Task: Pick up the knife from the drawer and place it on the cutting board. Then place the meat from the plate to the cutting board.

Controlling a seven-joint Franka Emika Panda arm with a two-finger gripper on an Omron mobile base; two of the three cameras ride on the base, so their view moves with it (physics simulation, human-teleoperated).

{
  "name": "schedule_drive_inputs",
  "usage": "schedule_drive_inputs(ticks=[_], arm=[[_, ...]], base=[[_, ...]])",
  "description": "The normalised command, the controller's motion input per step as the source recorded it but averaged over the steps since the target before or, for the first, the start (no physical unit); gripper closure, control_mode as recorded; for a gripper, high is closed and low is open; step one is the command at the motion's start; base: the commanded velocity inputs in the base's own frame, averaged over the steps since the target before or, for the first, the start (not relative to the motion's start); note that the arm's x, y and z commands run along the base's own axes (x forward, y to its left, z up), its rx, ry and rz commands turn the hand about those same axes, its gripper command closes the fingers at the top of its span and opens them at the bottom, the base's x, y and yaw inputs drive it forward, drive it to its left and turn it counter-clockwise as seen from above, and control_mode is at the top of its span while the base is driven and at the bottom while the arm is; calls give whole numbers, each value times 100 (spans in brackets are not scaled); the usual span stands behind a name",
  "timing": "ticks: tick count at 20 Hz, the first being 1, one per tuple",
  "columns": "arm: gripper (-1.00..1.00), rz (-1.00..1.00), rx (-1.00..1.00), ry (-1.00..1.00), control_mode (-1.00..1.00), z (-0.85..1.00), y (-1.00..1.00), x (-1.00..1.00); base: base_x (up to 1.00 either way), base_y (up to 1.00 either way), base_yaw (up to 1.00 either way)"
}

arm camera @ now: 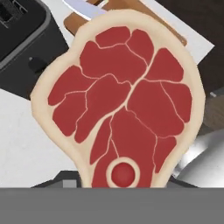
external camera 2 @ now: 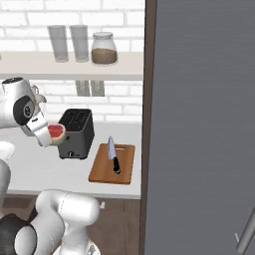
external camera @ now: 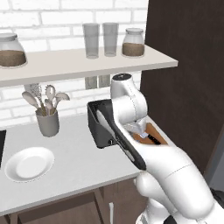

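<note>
Hand view: meat point(arm camera: 122, 105) gripped by the tool hides its fingertips and most of the cutting board point(arm camera: 144, 13).

The arm point(external camera: 175, 175) is glossy white with rounded, bulbous links. Dark grey caps mark its joints, and a black strip runs along one link. The wrist point(external camera 2: 37, 127) section is white and boxy.

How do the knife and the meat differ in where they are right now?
The knife lies flat on the cutting board; the meat hangs in the air, held by the tool beside the toaster. The knife is slim and silver-black; the meat is broad and red.
</note>
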Motion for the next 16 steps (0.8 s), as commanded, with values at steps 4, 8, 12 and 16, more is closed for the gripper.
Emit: schedule_drive_inputs(ticks=[4,8,12,16], arm=[[100,0,1,20,-100,-9,-100,3],[100,13,1,21,-100,-30,-99,1],[100,35,0,14,-100,-47,-81,1],[100,36,0,5,-100,-40,-29,0]], base=[[0,0,0],[0,0,0],[0,0,0],[0,0,0]])
